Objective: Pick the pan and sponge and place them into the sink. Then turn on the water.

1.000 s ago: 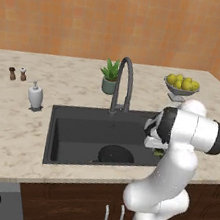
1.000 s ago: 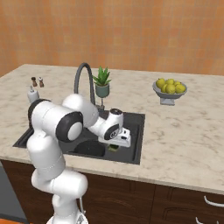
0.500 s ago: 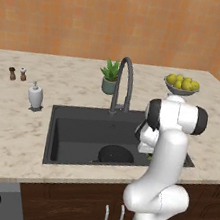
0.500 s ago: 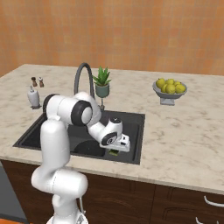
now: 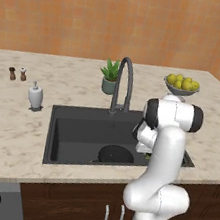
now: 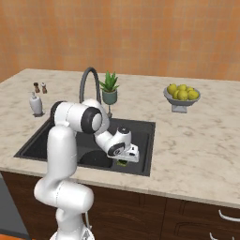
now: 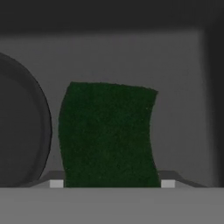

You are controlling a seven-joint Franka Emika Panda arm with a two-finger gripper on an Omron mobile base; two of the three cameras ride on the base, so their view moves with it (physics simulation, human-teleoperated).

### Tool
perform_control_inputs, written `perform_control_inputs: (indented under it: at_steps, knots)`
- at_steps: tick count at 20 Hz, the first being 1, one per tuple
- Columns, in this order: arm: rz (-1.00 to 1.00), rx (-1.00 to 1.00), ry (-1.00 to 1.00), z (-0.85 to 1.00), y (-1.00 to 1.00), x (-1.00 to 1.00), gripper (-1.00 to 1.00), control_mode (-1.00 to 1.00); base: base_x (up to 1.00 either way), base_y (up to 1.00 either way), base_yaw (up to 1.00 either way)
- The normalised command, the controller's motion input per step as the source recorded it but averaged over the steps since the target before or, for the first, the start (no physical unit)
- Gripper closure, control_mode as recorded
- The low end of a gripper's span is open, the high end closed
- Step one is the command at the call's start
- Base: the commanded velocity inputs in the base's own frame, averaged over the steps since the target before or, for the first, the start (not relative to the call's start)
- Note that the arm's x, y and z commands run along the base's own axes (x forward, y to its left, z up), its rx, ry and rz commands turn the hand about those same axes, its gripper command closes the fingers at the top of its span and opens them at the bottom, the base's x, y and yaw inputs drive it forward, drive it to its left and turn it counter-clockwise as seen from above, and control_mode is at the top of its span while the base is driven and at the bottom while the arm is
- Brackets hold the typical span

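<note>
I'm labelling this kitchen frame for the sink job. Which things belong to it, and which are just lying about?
Job: pan, sponge, sink, faucet, gripper.
Lying about: potted plant, fruit bowl, soap dispenser, two shakers.

- The sink (image 5: 78, 127) is set in the counter (image 5: 11, 136), with the faucet (image 5: 124, 84) behind it.
- The pan (image 5: 116, 155) lies in the sink.
- The sponge (image 7: 107, 135) is just beside the pan, between the gripper (image 6: 127, 157) fingertips (image 7: 56, 183).
- A potted plant (image 5: 109, 76) stands behind the faucet.
- A fruit bowl (image 5: 182, 85) sits at the right.
- A soap dispenser (image 5: 35, 95) stands left of the sink.
</note>
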Motion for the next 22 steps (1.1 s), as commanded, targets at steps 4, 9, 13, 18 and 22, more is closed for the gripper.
perform_control_inputs:
  at_steps: [4,9,13,18,22]
  knots:
    - [0.0,0.01,-0.02,0.08,0.02,-0.01,-1.0,-1.0,0.0,0.0,0.0]
    - [0.0,0.05,-0.05,0.56,0.0,-0.19,-1.0,-1.0,0.0,0.0,0.0]
    - [-0.02,0.12,-0.08,0.96,0.0,-0.34,-1.0,-1.0,0.0,0.0,0.0]
    - [-0.07,0.35,-0.04,1.0,0.04,-0.32,-1.0,-1.0,0.0,0.0,0.0]
    - [-0.08,0.53,0.01,1.0,0.14,0.02,-1.0,-1.0,0.0,0.0,0.0]
